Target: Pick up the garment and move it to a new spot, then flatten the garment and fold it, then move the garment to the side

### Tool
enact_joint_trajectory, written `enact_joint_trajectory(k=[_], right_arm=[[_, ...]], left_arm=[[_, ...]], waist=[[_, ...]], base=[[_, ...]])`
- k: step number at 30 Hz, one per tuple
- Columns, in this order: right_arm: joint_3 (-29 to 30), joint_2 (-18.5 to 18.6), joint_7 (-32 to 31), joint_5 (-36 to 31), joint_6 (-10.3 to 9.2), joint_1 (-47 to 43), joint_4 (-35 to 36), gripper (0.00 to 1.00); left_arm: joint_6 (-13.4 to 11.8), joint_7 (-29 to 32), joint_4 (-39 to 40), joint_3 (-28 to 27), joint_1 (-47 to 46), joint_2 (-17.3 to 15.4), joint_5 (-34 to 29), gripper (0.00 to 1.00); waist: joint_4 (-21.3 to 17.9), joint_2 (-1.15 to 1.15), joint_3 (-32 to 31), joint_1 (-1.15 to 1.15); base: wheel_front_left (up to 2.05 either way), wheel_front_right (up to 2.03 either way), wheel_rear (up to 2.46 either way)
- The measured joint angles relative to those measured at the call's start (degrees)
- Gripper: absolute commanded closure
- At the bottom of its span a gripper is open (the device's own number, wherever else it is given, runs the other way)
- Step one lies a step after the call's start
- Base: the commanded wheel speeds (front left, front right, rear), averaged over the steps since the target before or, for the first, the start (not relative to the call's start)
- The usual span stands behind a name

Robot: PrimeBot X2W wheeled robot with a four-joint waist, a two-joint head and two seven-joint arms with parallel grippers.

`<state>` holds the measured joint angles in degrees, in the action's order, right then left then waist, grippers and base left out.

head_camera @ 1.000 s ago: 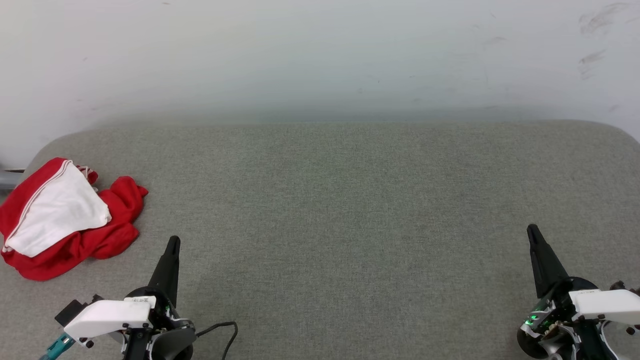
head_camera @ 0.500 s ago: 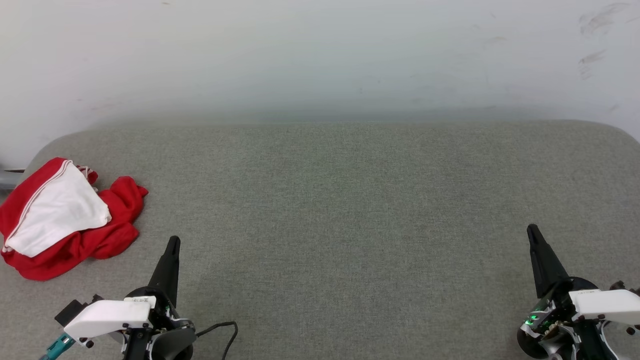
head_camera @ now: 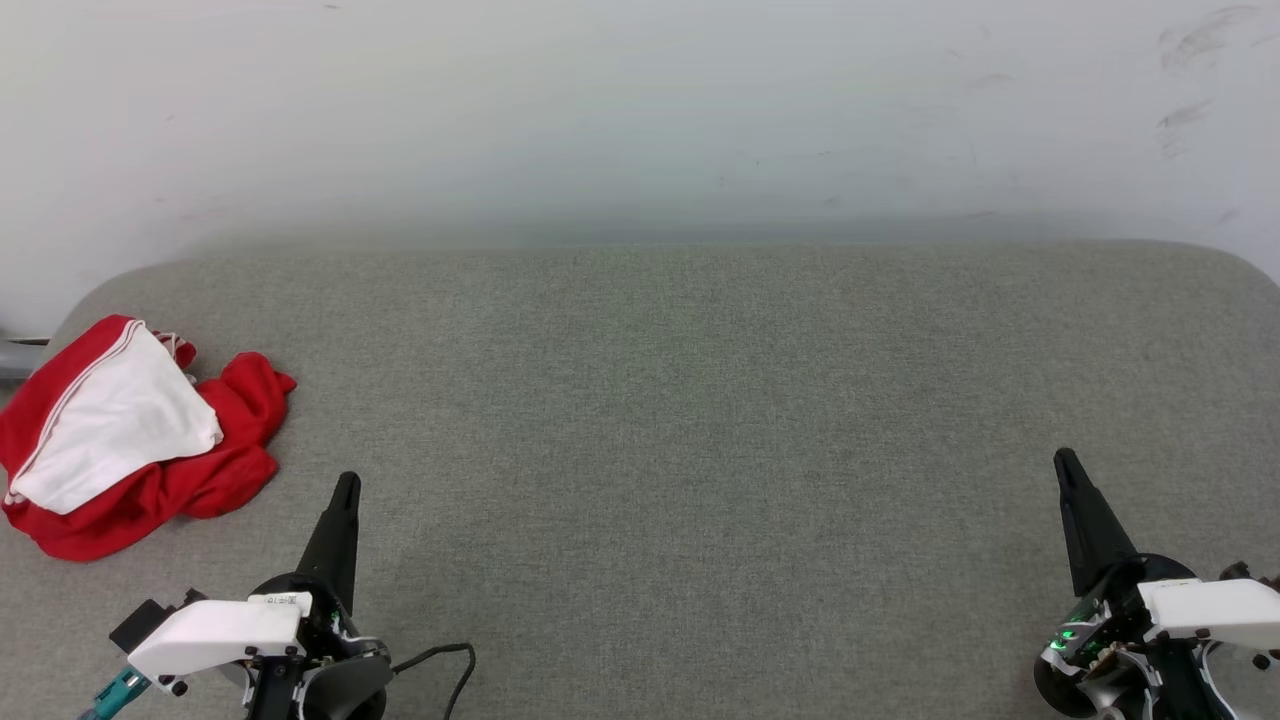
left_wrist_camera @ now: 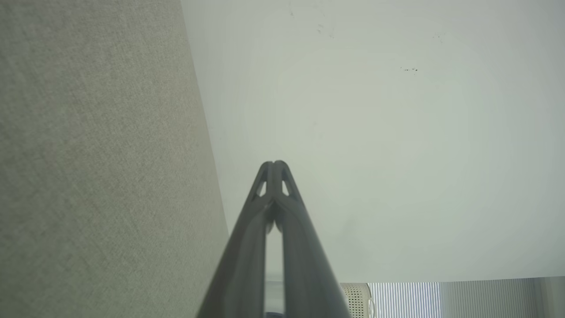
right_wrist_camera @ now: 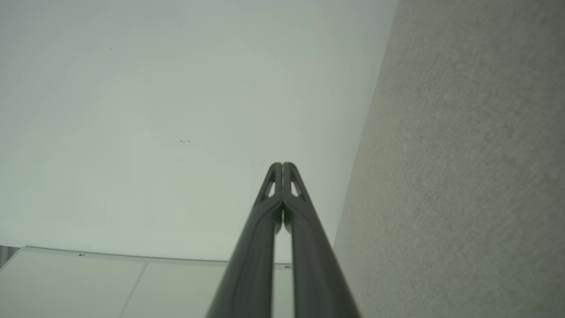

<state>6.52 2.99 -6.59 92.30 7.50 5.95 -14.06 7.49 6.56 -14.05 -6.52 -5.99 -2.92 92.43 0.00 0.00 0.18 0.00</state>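
The garment [head_camera: 130, 440] lies crumpled in a heap at the far left of the grey fabric surface [head_camera: 680, 420], red with a white sleeve on top and striped trim along the seam. My left gripper [head_camera: 346, 484] rests at the lower left, just right of and nearer than the heap, apart from it, shut and empty. My right gripper [head_camera: 1063, 460] sits at the lower right, far from the garment, shut on nothing. In the wrist views the left gripper [left_wrist_camera: 274, 164] and the right gripper [right_wrist_camera: 282, 165] both show fingertips pressed together, pointing at the pale wall.
A pale wall [head_camera: 640, 110] rises behind the surface's far edge. A black cable [head_camera: 450, 665] trails by my left wrist. The surface's rounded corners show at far left and far right. A white vented device [left_wrist_camera: 357, 300] stands low in the left wrist view.
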Motion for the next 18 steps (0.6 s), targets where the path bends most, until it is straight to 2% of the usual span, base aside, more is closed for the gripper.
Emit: enact_joint_trajectory(k=[7, 8, 18], right_arm=[[0.0, 0.0, 0.0, 0.0, 0.0, 0.0, 0.0, 1.0], [-0.02, 0.0, 0.0, -0.01, 0.01, -0.13, -0.23, 0.0], [-1.35, -0.04, 1.59, -0.93, -0.01, -2.82, -2.42, 0.0]], left_arm=[[0.0, 0.0, 0.0, 0.0, 0.0, 0.0, 0.0, 1.0], [0.0, -0.01, -0.22, 0.04, 0.1, 0.02, 0.01, 0.0], [-0.01, -1.65, -2.09, 0.8, 2.75, 0.4, -0.56, 0.0]], waist=[[0.0, 0.0, 0.0, 0.0], [0.0, 0.0, 0.0, 0.0], [-0.06, 0.0, 0.06, 0.0]], base=[[0.0, 0.0, 0.0], [0.0, 0.0, 0.0], [0.0, 0.0, 0.0]])
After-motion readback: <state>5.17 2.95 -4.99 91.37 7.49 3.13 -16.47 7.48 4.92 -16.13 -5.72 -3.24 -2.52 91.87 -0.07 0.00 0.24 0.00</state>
